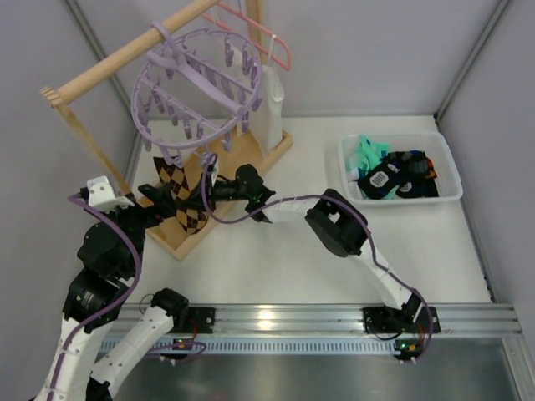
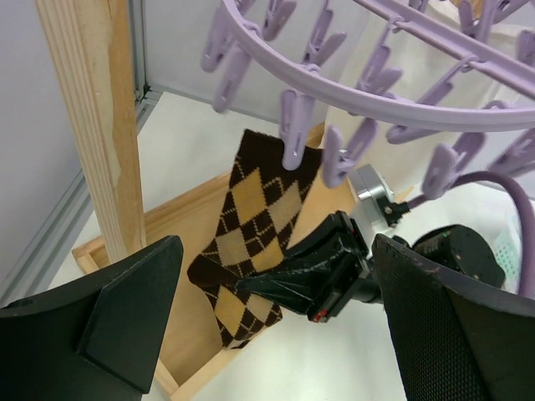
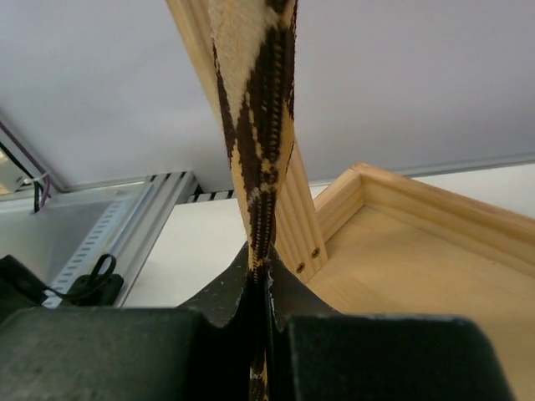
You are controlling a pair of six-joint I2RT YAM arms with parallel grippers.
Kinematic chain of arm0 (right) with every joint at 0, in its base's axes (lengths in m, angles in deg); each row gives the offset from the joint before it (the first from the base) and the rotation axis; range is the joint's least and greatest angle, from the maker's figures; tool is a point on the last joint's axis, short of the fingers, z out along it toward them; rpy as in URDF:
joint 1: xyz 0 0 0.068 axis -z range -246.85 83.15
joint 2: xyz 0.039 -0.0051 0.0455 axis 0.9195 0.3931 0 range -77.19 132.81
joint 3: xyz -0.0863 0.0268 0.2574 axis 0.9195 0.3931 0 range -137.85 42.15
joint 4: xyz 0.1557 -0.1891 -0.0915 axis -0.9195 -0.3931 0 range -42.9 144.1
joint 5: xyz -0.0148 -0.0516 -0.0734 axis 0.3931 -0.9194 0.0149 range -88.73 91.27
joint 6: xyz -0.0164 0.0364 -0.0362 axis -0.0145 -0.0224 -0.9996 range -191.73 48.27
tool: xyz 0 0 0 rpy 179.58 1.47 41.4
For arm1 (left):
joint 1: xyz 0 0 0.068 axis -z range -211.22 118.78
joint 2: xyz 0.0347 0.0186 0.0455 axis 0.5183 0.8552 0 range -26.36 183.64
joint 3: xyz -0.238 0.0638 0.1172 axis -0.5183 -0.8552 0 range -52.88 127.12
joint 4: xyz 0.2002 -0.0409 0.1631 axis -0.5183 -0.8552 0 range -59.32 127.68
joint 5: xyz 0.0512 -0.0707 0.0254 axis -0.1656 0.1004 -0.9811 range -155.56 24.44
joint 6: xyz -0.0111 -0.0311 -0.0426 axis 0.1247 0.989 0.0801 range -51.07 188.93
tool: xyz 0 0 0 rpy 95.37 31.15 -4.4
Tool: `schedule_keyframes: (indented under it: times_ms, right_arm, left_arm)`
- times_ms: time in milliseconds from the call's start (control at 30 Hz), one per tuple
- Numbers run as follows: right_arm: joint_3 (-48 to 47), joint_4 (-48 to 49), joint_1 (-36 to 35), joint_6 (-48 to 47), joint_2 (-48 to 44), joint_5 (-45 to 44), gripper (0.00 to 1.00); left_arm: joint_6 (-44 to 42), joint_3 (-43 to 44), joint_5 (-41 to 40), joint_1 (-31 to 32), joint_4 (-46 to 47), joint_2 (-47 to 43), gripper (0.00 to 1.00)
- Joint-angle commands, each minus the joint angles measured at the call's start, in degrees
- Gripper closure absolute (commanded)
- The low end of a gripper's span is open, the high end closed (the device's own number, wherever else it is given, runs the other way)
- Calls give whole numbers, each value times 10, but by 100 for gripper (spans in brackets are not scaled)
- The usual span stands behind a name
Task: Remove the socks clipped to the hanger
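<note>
**Right gripper [image 3: 259, 288] clamped on the one sock left hanging**

Black fingers fill the bottom of the right wrist view, pressed together on the lower part of the brown checked sock [image 3: 255, 125]. The fabric runs edge-on straight up out of the grip. In the left wrist view the same gripper pinches the sock from the side, low on its length.

Left gripper [image 2: 276, 251] stands wide apart and holds nothing. Its two fingers frame the sock without touching it.

Above, the sock's top edge is held by a single lavender clip [image 2: 294, 134] under the ring of the hanger [image 2: 376, 100]. The sock hangs over the wooden base [image 1: 180, 238], just beside the wooden post [image 2: 92, 125]. Every other clip that shows is bare.

Well apart, on the right of the table [image 1: 276, 259], a white bin [image 1: 401, 138] holds a heap of socks [image 1: 393, 175], mint-green and black.

By this showing the task looks nearly done: those socks are off and binned, and only the checked one is still on the hanger. What seems left is a downward pull to free it from its clip, then the carry across to the bin. Clips on the far side of the ring are partly hidden, so I cannot rule out another sock there.
</note>
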Motion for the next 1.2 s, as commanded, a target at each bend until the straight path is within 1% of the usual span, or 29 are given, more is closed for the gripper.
schedule_keyframes:
  times_ms: [0,67,100,167,200,267,300,367,400,467,500,533,600,733,800,900,1067,1167]
  right_arm:
    - [75,118,-13,12,-107,-7,100]
    - [121,155,-15,16,-138,-13,100]
    - [171,168,-15,17,-171,-18,100]
    - [222,208,-16,26,-204,-27,100]
    - [266,218,-16,28,-236,-29,100]
    - [307,227,-15,28,-267,-33,100]
    - [344,228,-16,28,-297,-33,100]
    - [384,234,-15,31,-326,-36,100]
    - [422,236,-15,29,-355,-40,100]
    - [462,241,-15,24,-383,-43,100]
    - [501,254,-15,24,-407,-45,100]
    - [521,268,-14,31,-419,-45,100]
    - [573,305,-13,47,-443,-40,100]
    - [615,385,-7,113,-462,-1,100]
    - [621,398,-6,137,-465,18,100]
    - [628,393,-5,141,-480,16,100]
    - [627,361,-4,129,-504,7,100]
    - [624,359,-3,131,-509,6,100]
  left_arm:
    - [1,10,17,-5,32,4,2]
    - [0,20,49,-5,31,5,2]
    - [2,24,58,-5,30,7,2]
    - [3,34,82,-5,30,10,2]
    - [4,37,103,-5,30,18,2]
    - [10,46,125,-5,29,24,2]
    - [13,48,151,-5,30,29,2]
    - [23,59,179,-4,30,34,2]
    - [27,64,196,-4,30,36,2]
    - [41,78,242,-4,32,45,2]
    - [44,82,258,-5,31,50,2]
    - [46,88,292,-4,31,63,2]
    - [51,99,318,-4,30,75,2]
    - [71,115,390,-4,32,95,2]
    - [76,116,421,-5,49,108,2]
    - [100,116,458,-5,74,131,2]
    - [124,138,464,-5,88,170,3]
    - [117,145,409,-4,88,181,5]
